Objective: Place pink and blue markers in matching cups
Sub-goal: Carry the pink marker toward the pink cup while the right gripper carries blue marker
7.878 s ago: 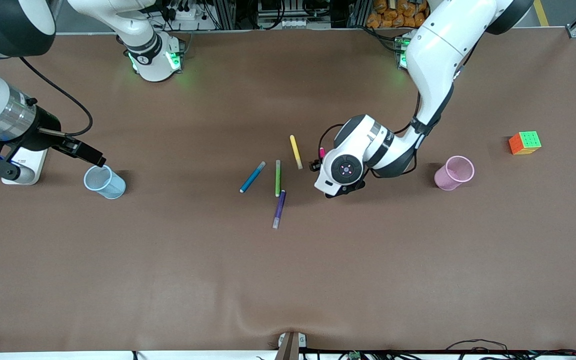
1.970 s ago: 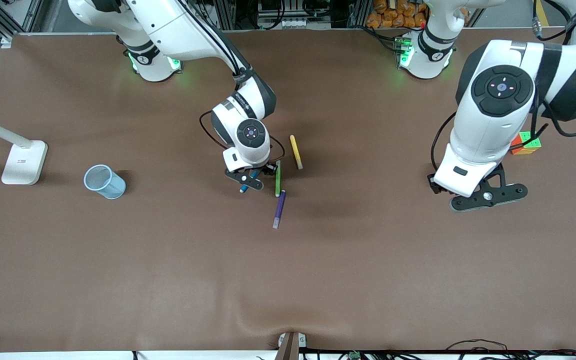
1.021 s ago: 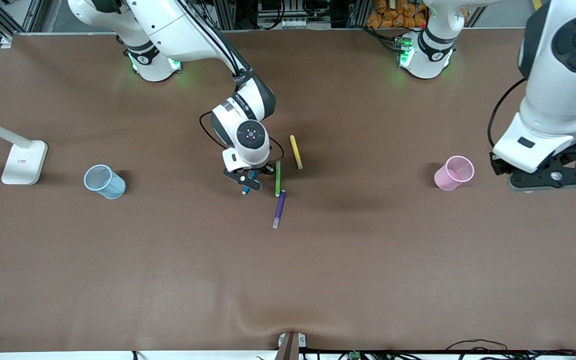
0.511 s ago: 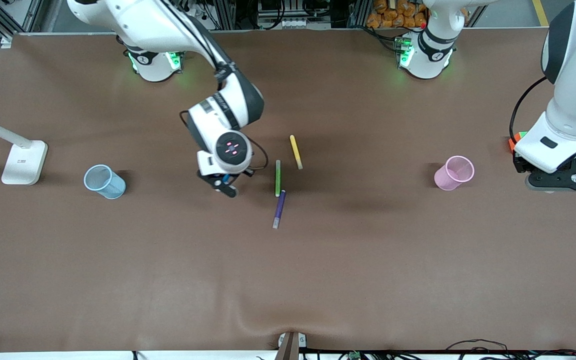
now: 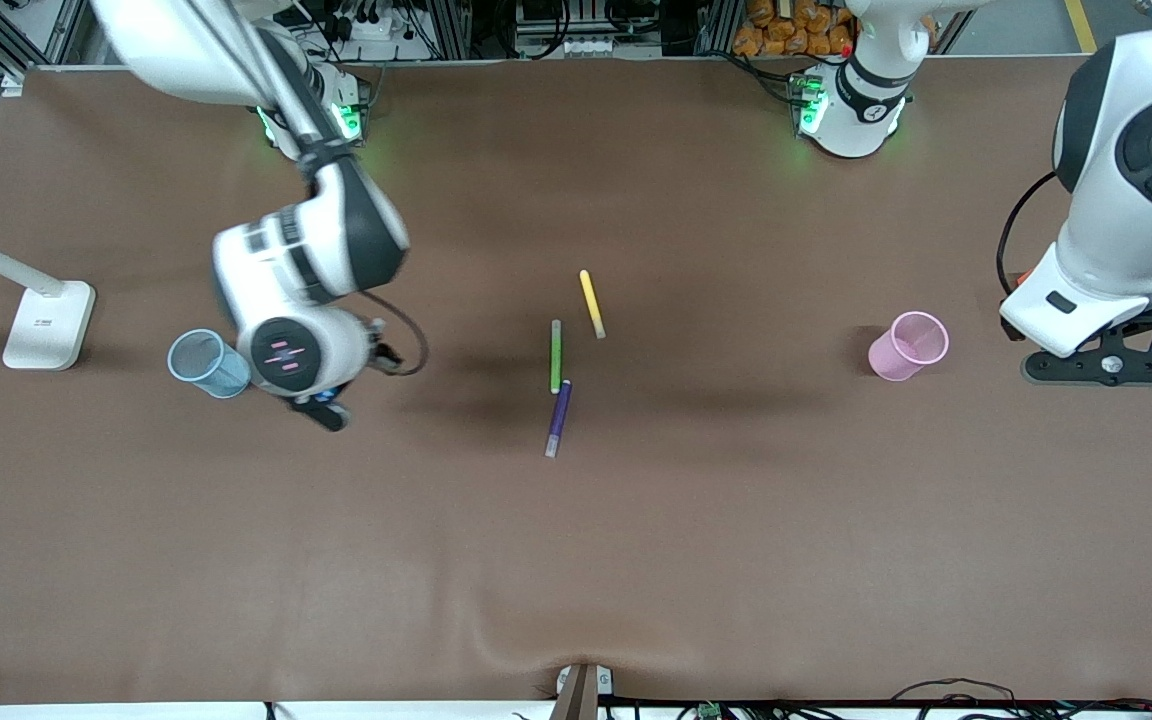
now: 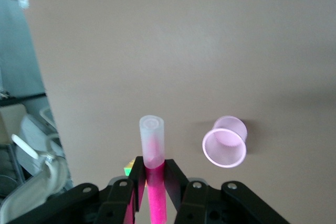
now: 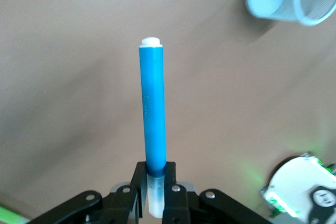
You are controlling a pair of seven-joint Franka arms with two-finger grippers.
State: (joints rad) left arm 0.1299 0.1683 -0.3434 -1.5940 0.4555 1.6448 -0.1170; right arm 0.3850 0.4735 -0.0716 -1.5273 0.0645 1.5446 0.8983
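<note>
Farther from the front camera, the right gripper [image 7: 152, 190] pinches the blue marker [image 7: 152, 114] roughly level beside the blue cup [image 5: 208, 363], not yet ready to drop in, while the left gripper [image 6: 153, 182] clamps the pink marker [image 6: 153, 150] high near the pink cup [image 5: 907, 345], well apart from that blue cup

The brown table [image 5: 636, 560] is bare along the edge nearest the front camera. In the middle lie a yellow marker [image 5: 590, 302], a green marker [image 5: 555, 355] and a purple marker [image 5: 559, 417], close together. A white lamp base [image 5: 48, 324] stands near the blue cup [image 5: 206, 364] at the right arm's end. The pink cup [image 5: 908, 346] stands alone near the left arm's end.
</note>
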